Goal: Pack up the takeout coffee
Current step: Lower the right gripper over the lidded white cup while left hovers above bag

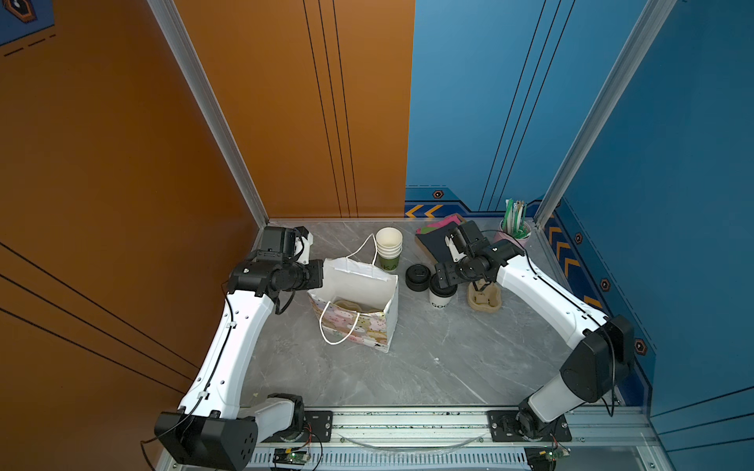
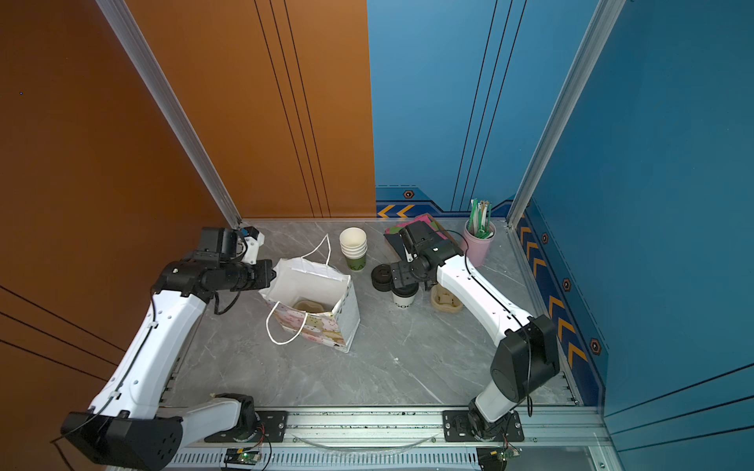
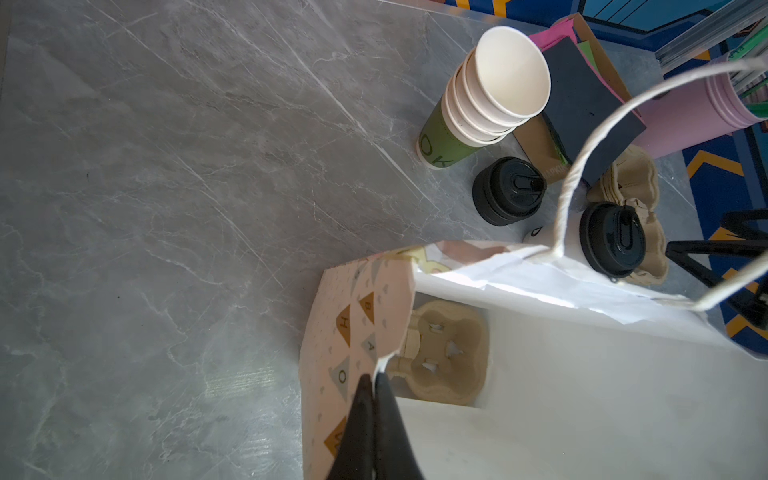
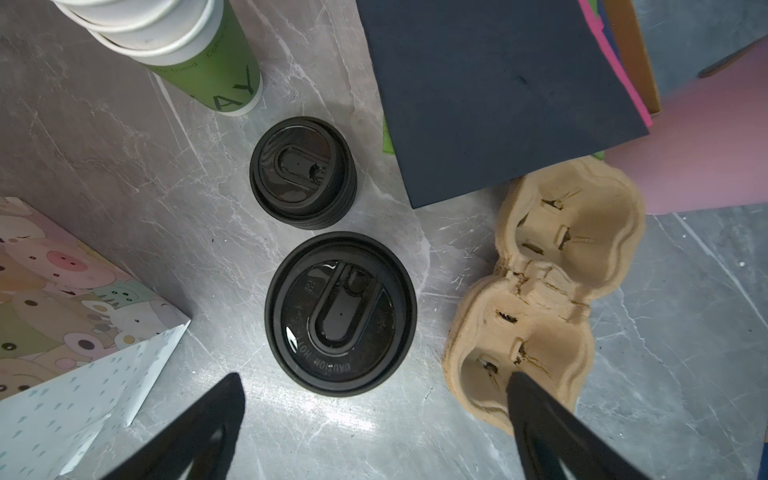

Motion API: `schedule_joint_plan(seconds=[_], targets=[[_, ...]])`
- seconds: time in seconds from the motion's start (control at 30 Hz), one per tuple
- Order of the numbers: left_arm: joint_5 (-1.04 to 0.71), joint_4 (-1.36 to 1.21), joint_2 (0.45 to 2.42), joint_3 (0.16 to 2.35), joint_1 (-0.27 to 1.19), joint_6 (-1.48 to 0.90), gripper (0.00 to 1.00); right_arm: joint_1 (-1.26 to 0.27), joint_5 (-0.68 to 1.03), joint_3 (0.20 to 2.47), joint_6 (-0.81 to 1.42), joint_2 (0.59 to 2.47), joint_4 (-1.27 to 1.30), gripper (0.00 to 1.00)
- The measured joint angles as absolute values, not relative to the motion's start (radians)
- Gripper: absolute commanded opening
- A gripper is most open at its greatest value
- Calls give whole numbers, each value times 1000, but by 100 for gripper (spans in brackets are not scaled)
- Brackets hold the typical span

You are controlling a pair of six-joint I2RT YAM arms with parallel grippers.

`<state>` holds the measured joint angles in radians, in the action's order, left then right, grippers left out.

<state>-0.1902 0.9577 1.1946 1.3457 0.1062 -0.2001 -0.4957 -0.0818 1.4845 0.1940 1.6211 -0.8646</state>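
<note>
grey marbled tabletop (image 1: pixel 428 367). back centre: upright stack of lidless paper cups (image 1: pixel 389 244), white ones nested in a green lowest cup. near it, a pile of black lids (image 4: pixel 302 172). right of that, brown pulp cup carrier (image 4: pixel 552 266), two wells, lying flat; dark sheet (image 4: pixel 498 91) just beside it, over pink and green sheets. back right corner: pink cup (image 2: pixel 478 246) holding green and white sticks (image 2: pixel 479 214).

Both top views: high over the near edge of the desk (image 1: pixel 428 367), tilted down toward its far edge, far off, sharing nearly the whole scene. Left wrist: close at the bag (image 3: pixel 561 395) rim, looking across it. Right wrist: close above the coffee (image 4: pixel 340 311), facing straight down. Shared by both: coffee, bag, lids (image 4: pixel 303 172)
</note>
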Motion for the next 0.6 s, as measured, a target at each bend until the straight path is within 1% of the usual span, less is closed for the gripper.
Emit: schedule_joint_plan(seconds=[0.3, 0.6], targets=[[-180, 963, 1184, 1340, 117, -200, 0, -496, -50, 1564, 178, 1740, -904, 100], [-179, 963, 1188, 1340, 139, -200, 0, -485, -3, 1608, 175, 1785, -945, 100]])
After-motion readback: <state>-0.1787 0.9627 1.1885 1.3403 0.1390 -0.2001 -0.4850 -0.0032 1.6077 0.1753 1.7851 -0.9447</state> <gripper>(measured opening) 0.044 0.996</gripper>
